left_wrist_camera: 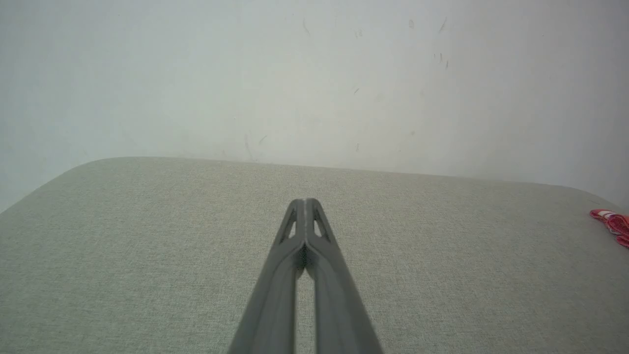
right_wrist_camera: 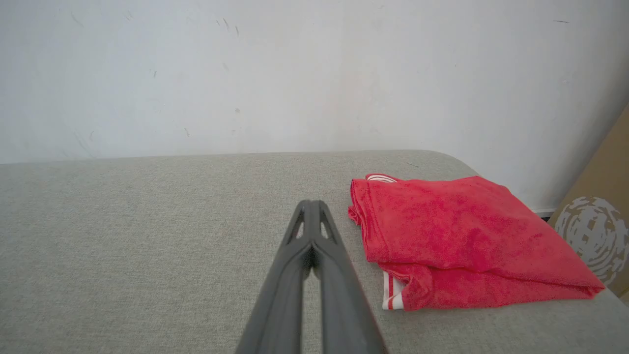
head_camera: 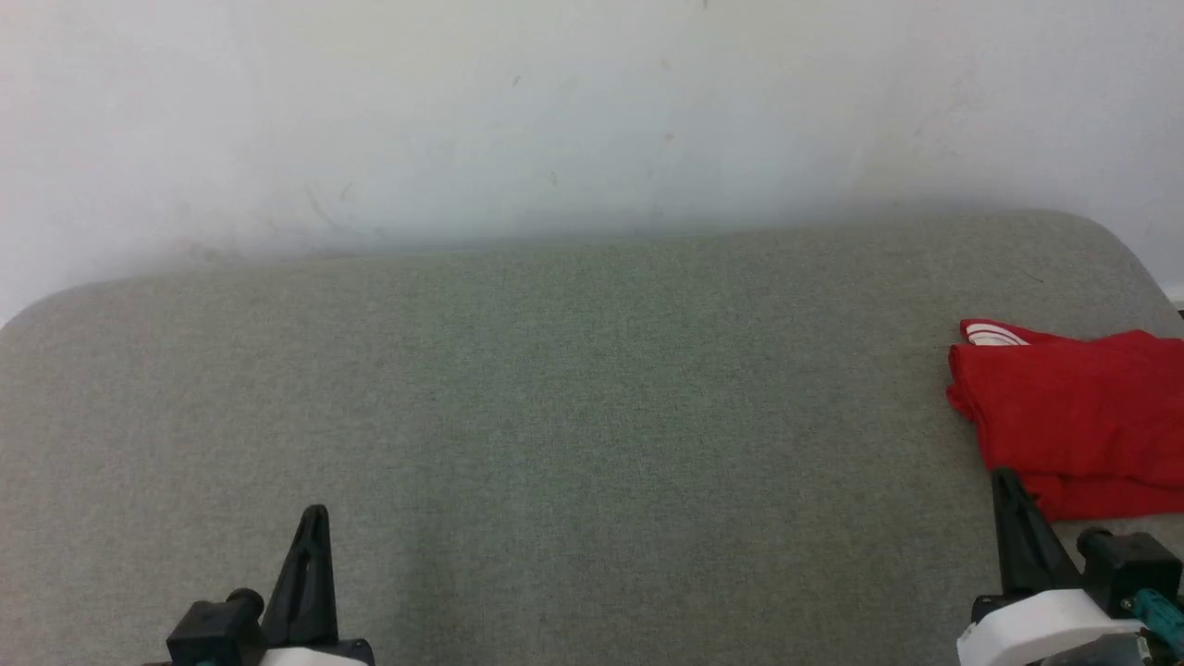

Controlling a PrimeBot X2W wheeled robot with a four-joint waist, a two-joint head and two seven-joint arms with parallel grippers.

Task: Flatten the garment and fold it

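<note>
The red T-shirt lay as a folded bundle at the right end of the grey fabric-covered desk, near the desk's rounded far right corner and partly cut off by the right edge of the head view. In the right wrist view the T-shirt showed several stacked red layers, with a strip of red-and-white striped trim peeking out at its near lower corner and more white striping at its far corner.

The right claw sat at the lower right of the head view, its dark tip just beside the T-shirt's near left corner. Seen from its own wrist, the right claw was clenched, both fingers pressed tip to tip, pointing along the bare desk to the left of the T-shirt and apart from it.

The left claw stood at the lower left, well apart from the T-shirt, over bare grey fabric. Its wrist view showed the left claw clenched as well, fingers meeting at the tip, with a sliver of the T-shirt at the far right edge.

A scuffed white wall rose behind the desk. A brown cardboard panel with a pale printed pattern leaned beyond the desk's right end.
</note>
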